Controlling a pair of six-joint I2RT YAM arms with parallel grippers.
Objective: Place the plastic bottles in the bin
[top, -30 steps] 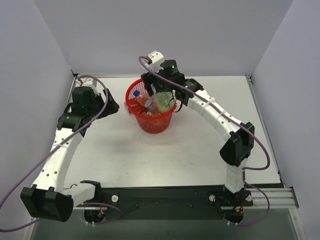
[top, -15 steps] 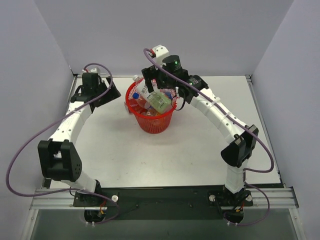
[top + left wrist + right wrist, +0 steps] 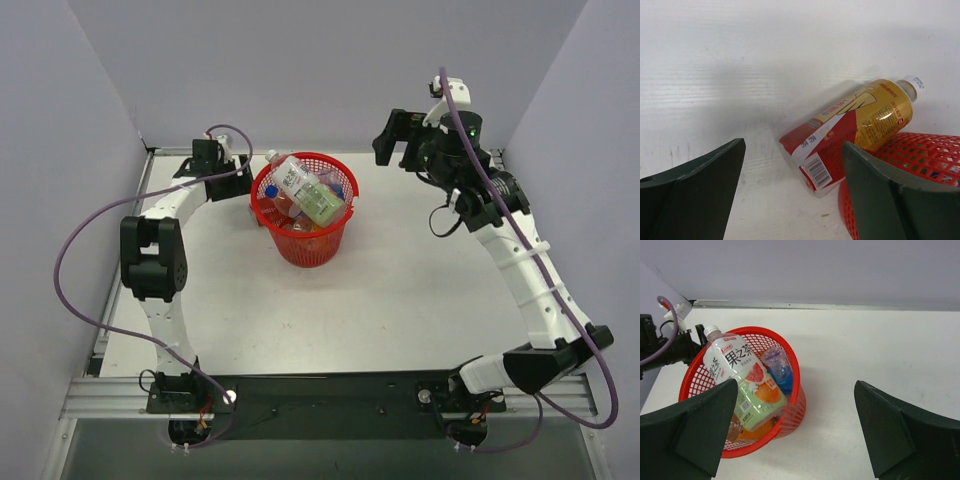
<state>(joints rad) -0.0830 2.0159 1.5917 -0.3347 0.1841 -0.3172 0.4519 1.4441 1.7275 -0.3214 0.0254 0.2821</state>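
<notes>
The bin is a round red mesh basket (image 3: pixel 300 240), also in the right wrist view (image 3: pixel 796 371). A pale green bottle with a white label (image 3: pixel 305 190) (image 3: pixel 740 380) lies tilted across its rim, cap sticking out at the back left. Under it show a clear blue-labelled bottle (image 3: pixel 777 367) and an orange one (image 3: pixel 750 431). An amber bottle with a red label and white cap (image 3: pixel 855 122) lies on the table against the basket's side (image 3: pixel 920 150). My left gripper (image 3: pixel 793 145) (image 3: pixel 240 183) is open just short of it. My right gripper (image 3: pixel 395 148) (image 3: pixel 795 384) is open and empty, up and right of the basket.
White table (image 3: pixel 400 290) enclosed by grey walls at the back and sides. The back wall (image 3: pixel 330 70) is close behind the basket and both grippers. The left arm's purple cable (image 3: pixel 70 250) loops out to the left.
The pale green bottle has left my right gripper and now lies across the basket. The right gripper has pulled back up and to the right. The left arm has swung to the basket's left side.
</notes>
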